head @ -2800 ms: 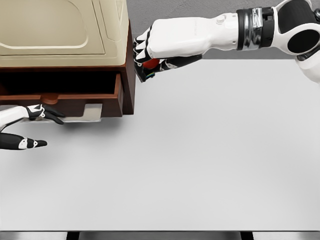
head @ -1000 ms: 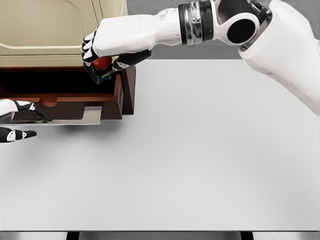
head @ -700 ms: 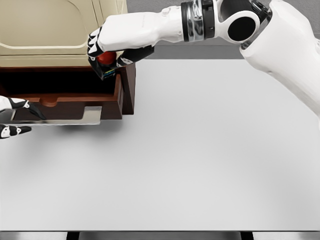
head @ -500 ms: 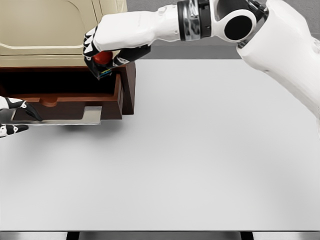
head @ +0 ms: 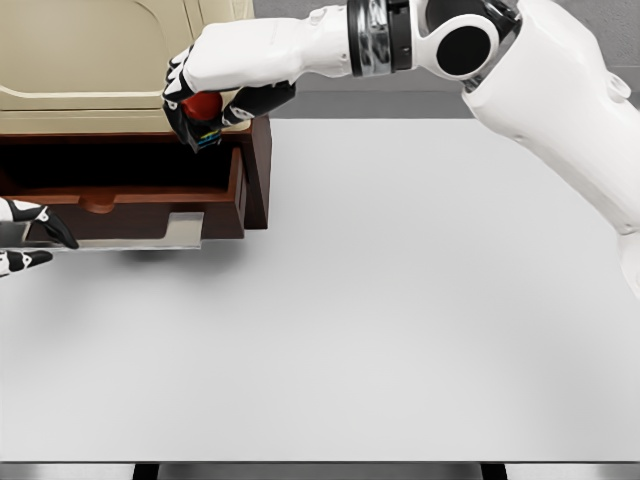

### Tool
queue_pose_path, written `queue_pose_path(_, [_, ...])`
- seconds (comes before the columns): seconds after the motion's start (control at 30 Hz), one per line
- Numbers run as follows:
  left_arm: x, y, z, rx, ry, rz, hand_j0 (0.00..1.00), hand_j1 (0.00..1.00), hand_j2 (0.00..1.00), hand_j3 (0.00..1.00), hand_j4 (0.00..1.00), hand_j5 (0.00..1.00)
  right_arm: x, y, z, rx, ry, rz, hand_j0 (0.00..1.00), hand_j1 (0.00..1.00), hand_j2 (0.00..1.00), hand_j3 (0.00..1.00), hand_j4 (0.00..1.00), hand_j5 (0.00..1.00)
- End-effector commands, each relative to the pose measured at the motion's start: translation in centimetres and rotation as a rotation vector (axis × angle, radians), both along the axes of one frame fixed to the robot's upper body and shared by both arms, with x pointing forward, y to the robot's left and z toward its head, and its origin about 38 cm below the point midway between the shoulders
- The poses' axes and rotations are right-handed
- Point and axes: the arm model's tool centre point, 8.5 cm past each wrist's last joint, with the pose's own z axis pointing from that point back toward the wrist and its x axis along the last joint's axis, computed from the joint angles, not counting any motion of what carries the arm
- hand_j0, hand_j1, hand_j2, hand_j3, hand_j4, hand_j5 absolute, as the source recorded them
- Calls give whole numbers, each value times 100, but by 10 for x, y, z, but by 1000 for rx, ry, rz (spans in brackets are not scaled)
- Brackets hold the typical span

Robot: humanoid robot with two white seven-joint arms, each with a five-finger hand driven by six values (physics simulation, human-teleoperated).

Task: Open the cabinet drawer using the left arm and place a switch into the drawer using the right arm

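White desk [head: 400, 330] fills most of the view, with a brown cabinet [head: 258, 170] at its far left corner and the drawer [head: 150, 215] pulled open. The right hand [head: 205, 95] clenches a small switch [head: 203, 110], red button on a dark body, above the drawer's right end. It looks rigid and light; gripping the body's sides seems safest. The left hand [head: 25, 240] sits at the drawer's front by the desk's left edge, its grip unclear.

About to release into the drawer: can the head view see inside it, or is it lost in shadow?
Head view: the drawer interior is near black shadow, floor unreadable; the switch in the right hand is lit and sharp; table evenly lit, no glare.
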Motion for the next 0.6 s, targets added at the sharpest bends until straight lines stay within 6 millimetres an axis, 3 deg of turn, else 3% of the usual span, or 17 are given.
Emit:
queue_pose_path(0.0, [-1, 1, -1, 18, 0, -9, 53, 53, 53, 53, 53, 53, 2, 0, 0, 6, 9, -6, 46, 46, 46, 46, 46, 46])
queue_pose_path(0.23, [-2, 1, -3, 23, 8, -10, 51, 51, 51, 51, 51, 51, 1, 1, 1, 8, 8, -4, 47, 47, 47, 47, 47, 47])
queue_pose_path(0.5, [-2, 1, -4, 27, 11, -13, 51, 51, 51, 51, 51, 51, 2, 4, 0, 14, 14, -2, 65, 65, 65, 65, 65, 65])
queue_pose_path(0.57, [-2, 1, -3, 25, 8, -12, 51, 51, 51, 51, 51, 51, 4, 3, 0, 15, 15, -10, 65, 65, 65, 65, 65, 65])
